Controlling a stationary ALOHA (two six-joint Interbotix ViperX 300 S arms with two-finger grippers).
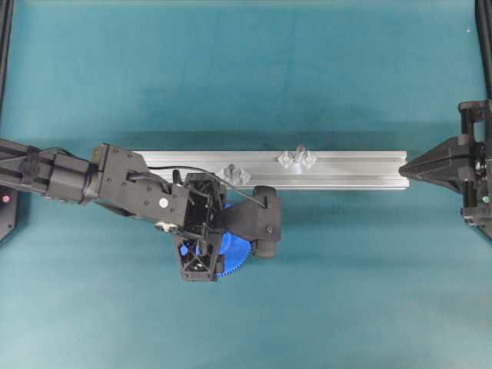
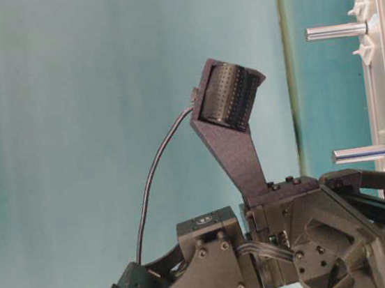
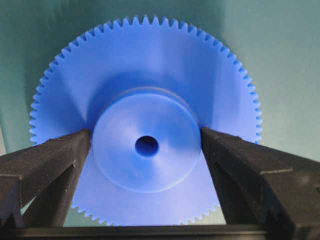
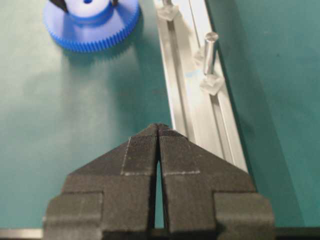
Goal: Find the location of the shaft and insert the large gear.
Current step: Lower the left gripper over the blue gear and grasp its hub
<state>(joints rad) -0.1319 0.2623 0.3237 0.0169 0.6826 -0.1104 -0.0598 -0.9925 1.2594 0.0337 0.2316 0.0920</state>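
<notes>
Straddling the large gear (image 3: 145,125), left tool (image 3: 146,150) gapes.

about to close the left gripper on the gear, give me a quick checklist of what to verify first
1. Left gripper open: ok, both fingers stand apart.
2. Fingers straddle the hub of the large gear: ok, one finger on each side of the hub.
3. Fingers touching the hub: cannot tell, they look very close on both sides.
4. Gear flat on the green mat: ok, it lies beside the aluminium rail.
5. Shaft unobstructed: ok, it stands upright on the rail between its clear brackets.
6. Right gripper out of the way: ok, shut and parked at the rail's far end.
</notes>
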